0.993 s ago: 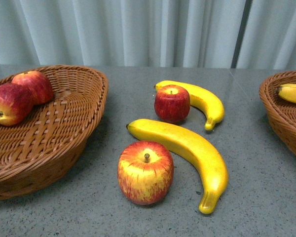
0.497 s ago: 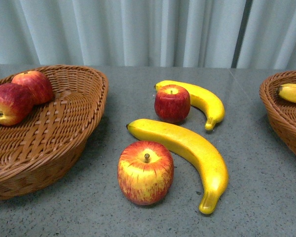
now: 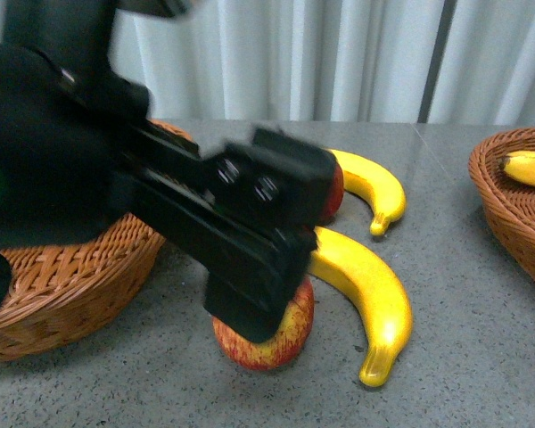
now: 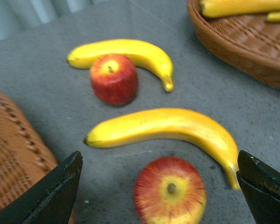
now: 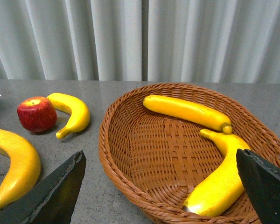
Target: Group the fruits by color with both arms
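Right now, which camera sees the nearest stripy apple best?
The left wrist view: the stripy apple shows almost whole. In the front view the left arm covers its top. The right wrist view misses it.

left arm (image 3: 80,169) blurred, partly hiding left basket (image 3: 71,290)

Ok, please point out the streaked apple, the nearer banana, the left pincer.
streaked apple (image 4: 179,192), left wrist view, yellow top beside stem.
nearer banana (image 4: 168,125), left wrist view, middle of body.
left pincer (image 4: 159,157), left wrist view, midway between its fingertips.
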You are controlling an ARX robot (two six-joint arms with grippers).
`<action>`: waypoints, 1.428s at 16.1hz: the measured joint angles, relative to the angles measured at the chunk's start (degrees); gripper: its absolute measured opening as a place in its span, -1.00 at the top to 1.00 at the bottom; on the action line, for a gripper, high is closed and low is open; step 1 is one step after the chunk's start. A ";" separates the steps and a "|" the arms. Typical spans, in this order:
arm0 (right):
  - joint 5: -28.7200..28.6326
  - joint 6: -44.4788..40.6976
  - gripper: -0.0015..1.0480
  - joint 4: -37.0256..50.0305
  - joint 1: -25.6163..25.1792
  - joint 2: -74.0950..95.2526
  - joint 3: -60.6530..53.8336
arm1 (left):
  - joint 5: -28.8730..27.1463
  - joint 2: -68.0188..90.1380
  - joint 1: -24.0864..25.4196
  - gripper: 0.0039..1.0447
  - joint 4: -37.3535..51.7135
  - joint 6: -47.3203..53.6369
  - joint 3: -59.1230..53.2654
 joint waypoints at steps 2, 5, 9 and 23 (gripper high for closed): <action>0.00 0.00 -0.87 0.00 0.00 0.00 0.00 | -0.57 1.33 -0.85 -0.88 -0.33 0.09 0.20; 0.00 0.00 -0.87 0.00 0.00 0.00 0.00 | -1.20 3.78 -2.38 -0.88 -0.59 0.28 0.52; 0.00 0.00 -0.87 0.00 0.00 0.00 0.00 | -3.17 9.49 -3.43 -0.88 2.32 0.20 1.14; 0.00 0.00 -0.87 0.00 0.00 0.00 0.00 | -7.21 -1.44 9.51 -0.20 3.43 -5.29 0.83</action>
